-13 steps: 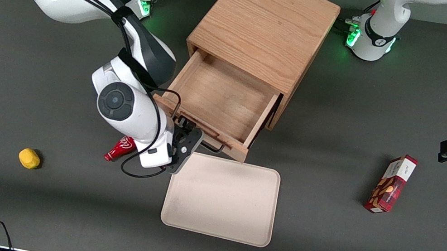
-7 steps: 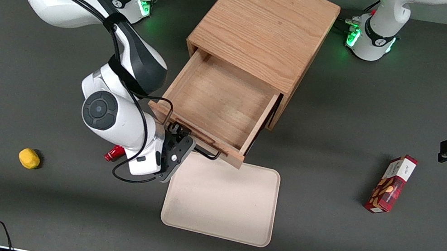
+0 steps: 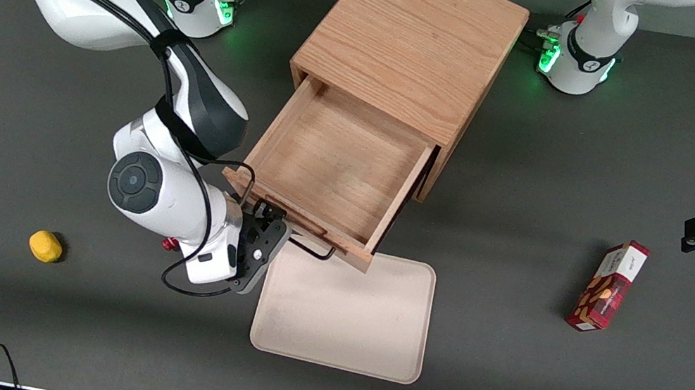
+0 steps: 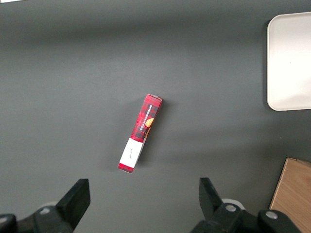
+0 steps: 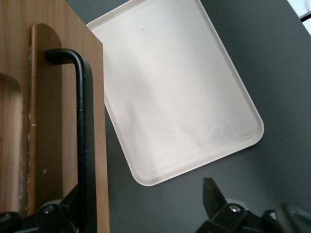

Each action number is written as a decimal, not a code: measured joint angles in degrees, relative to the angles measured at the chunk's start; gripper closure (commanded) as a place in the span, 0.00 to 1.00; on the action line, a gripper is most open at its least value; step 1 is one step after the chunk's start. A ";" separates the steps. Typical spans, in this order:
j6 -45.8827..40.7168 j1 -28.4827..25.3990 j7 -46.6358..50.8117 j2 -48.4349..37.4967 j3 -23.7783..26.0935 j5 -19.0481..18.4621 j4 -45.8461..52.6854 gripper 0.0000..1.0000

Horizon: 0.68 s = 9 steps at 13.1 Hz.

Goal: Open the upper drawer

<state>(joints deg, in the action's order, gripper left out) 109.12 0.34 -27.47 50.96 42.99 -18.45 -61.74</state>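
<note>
The oak cabinet [image 3: 410, 42] stands at the middle of the table. Its upper drawer [image 3: 333, 157] is pulled far out toward the front camera and its inside is bare. The thin black wire handle [image 3: 311, 250] on the drawer front overhangs the tray's edge. My right gripper [image 3: 264, 241] is at the end of the handle toward the working arm's side. In the right wrist view the gripper [image 5: 131, 208] is open, and the handle [image 5: 83, 136] runs just inside one finger against the drawer front [image 5: 48, 121]. The lower drawer is hidden under the upper one.
A beige tray [image 3: 344, 312] lies on the table nearer the front camera than the drawer, also in the right wrist view [image 5: 170, 97]. A red can [image 3: 169, 243] peeks out under the arm. A yellow object [image 3: 45, 245] lies nearby. A red snack box [image 3: 609, 286] lies toward the parked arm's end.
The upper drawer has slid a little farther out toward the front camera. My gripper has moved with it and along the handle toward the working arm's end, covering most of the red can.
</note>
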 measured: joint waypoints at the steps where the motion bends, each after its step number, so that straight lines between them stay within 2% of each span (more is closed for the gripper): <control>1: 0.00 -0.01 -0.04 0.13 0.00 0.10 0.38 0.00; 6: -0.90 0.67 2.07 -0.35 0.03 4.18 2.90 0.00; 9: -9.24 3.21 12.02 -5.05 -0.24 5.47 4.81 0.00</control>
<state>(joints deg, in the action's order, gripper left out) 99.88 3.56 -15.45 45.90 42.75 -12.98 -56.93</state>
